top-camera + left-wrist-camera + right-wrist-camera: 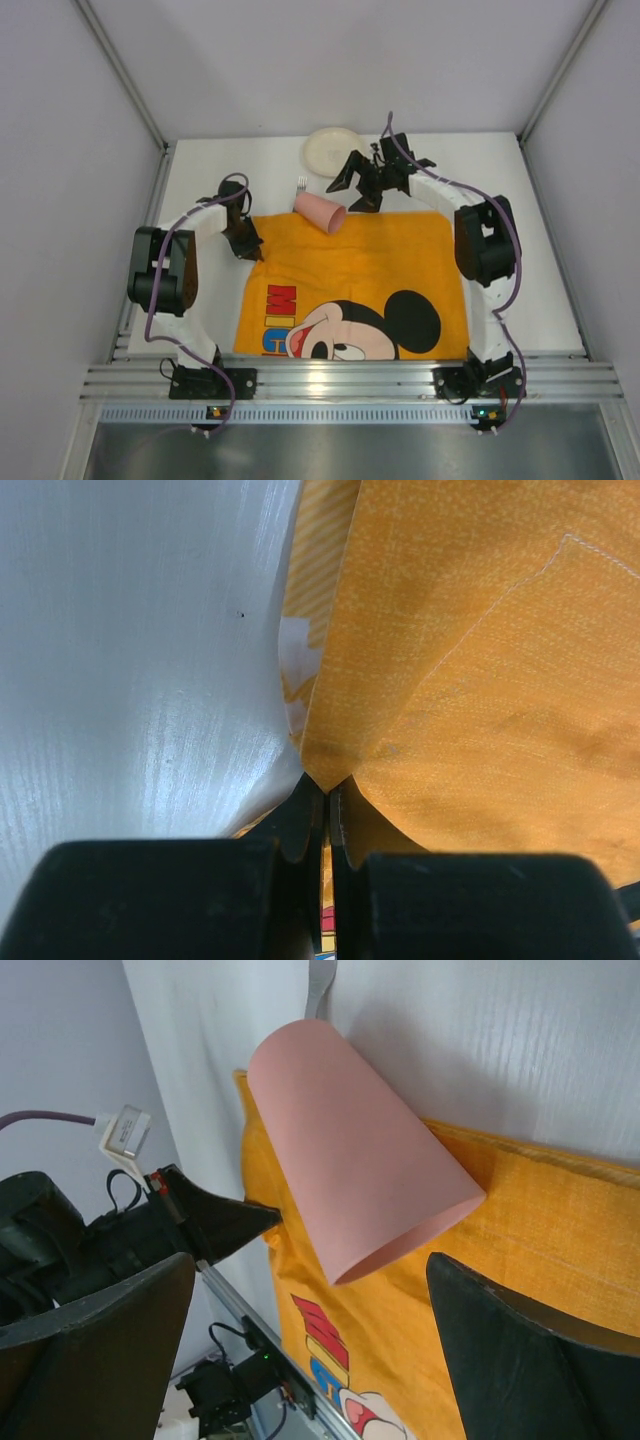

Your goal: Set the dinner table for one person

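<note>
Right gripper (352, 190) - jaws spread wide, nothing held. It hovers just past the placemat's (380, 260) far edge, aimed at the cup (350, 1170). In the right wrist view the cup sits between the two open fingers (100, 1350), not touching either.

The cup is pink and lies on its side across the placemat's far edge, left of its middle. Its mouth is over the orange cloth and its closed end reaches out over the bare dinner table (540, 280). From the right gripper the cup lies to the robot's left and a little nearer the bases. Its long axis runs diagonally across the placemat's far edge, with the mouth end toward the placemat's middle, so it probably needs grasping across the body and tipping upright.

Left gripper (326, 815) - closed, pinching a fold of the placemat's left edge near the far-left corner. It is just beside the cup but busy with the cloth, so the right arm is the free one and looks better placed.

Beyond the placemat's far edge are a fork (302, 184), just past the cup, and a pale plate (333, 150) further back. Neither is on the placemat yet.
</note>
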Tool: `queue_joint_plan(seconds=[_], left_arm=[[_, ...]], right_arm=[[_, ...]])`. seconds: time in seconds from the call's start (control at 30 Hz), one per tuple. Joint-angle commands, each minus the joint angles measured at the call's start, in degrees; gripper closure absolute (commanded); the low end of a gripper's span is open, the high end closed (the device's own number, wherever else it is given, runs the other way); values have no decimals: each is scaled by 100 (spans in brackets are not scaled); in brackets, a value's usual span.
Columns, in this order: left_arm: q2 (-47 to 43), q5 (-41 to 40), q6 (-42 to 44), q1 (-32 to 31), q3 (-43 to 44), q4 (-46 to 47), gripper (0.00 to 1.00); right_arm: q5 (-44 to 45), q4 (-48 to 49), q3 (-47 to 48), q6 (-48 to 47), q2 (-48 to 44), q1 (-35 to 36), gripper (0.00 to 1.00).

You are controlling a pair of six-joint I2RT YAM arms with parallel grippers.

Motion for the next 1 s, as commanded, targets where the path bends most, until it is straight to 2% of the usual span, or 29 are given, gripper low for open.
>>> queue_joint_plan(seconds=[0.0,0.33,0.43,0.47,0.5,0.57,0.6,0.67,0.7,0.77,0.8,0.83,0.97], left_arm=[[-58,-85,63,0,69,4,100],[-129,-32,63,0,42,30,100],[-129,3,46,0,86,30,100],[-137,20,46,0,95,21,100],[-146,21,46,0,104,13,100],[-190,38,46,0,112,-5,100],[-208,64,72,0,104,-5,100],[-243,117,107,0,78,-5,100],[-260,126,116,0,60,12,100],[-287,179,107,0,-45,65,100],[-313,188,99,0,-89,144,100],[-339,214,90,0,-125,179,100],[-392,267,98,0,-230,267,100]], right_arm=[[-32,41,-182,213,-442,114,0],[161,268,-244,485,-267,562,1],[293,497,-95,582,-56,694,9],[336,515,27,600,5,720,12],[433,524,115,557,119,755,23],[469,480,387,460,190,756,36],[538,428,476,320,225,756,46],[626,103,765,109,226,756,58],[731,-37,871,-110,234,738,73],[837,-476,1125,-313,226,721,87],[951,-608,1214,-514,208,720,97],[1022,-958,1302,-621,191,712,100],[1549,-1970,1855,-1375,-134,694,100]])
